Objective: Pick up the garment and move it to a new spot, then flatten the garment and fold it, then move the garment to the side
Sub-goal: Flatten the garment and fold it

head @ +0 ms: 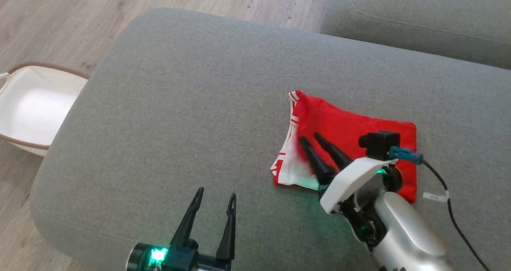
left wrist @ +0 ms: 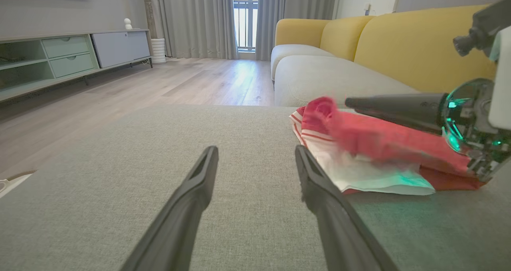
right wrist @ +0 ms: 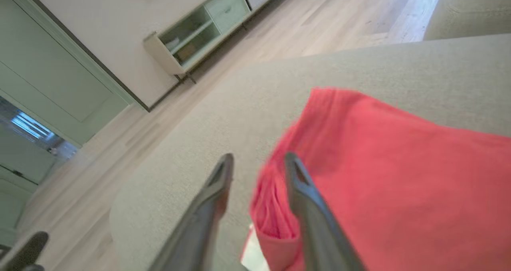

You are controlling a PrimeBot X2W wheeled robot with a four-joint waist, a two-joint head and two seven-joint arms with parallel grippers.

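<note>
A red garment [head: 359, 127] with a white, red-striped part lies on the right half of the grey ottoman [head: 179, 103]. My right gripper [head: 310, 138] hovers over its left portion, jaws apart, and a blurred red fold of the garment [right wrist: 399, 175] sits between its fingers [right wrist: 297, 175]. From the left wrist view the garment [left wrist: 379, 143] is bunched up just under the right gripper [left wrist: 349, 103]. My left gripper [head: 216, 192] stands open and empty over bare ottoman near the front edge, left of the garment; its own view shows the left gripper [left wrist: 256, 149] pointing along the cushion.
A white basket [head: 32, 103] with a brown rim stands on the wooden floor left of the ottoman. A grey sofa seat [head: 419, 15] lies beyond, with yellow backrests [left wrist: 399, 43]. A low cabinet [left wrist: 60, 59] lines the far wall. A black cable [head: 451, 207] trails from the right wrist.
</note>
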